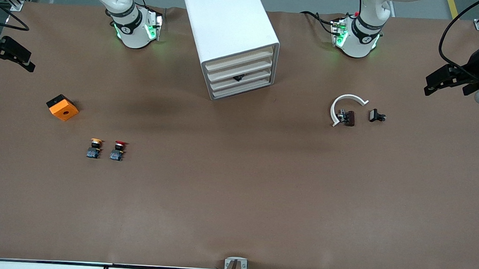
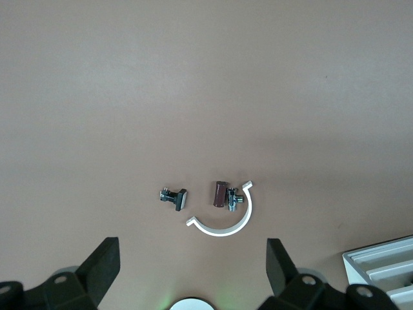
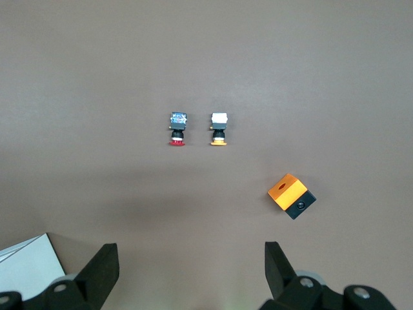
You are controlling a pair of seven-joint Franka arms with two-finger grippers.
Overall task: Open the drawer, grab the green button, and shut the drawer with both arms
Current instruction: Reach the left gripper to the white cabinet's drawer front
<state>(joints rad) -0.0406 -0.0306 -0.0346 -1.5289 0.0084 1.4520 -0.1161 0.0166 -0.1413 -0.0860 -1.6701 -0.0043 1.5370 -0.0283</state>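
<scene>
Our black left gripper (image 1: 451, 82) at frame right and black right gripper (image 1: 10, 55) at frame left hang spread wide, well apart from the shut cream-white third drawer (image 1: 241, 78) at upper centre.

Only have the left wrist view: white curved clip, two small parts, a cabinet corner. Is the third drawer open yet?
Observer: No. In the front view the third drawer sits flush with the other three in the cabinet. A small dark piece shows on its front.
Operator: Green button anywhere?
Observer: Not in any view. Only a yellow-capped button and a red-capped button are on the table, toward the right arm's end, nearer the front camera than an orange box.
Operator: Right arm?
Observer: It waits. The right end effector is open and holds nothing, over the table edge at its own arm's end.
</scene>
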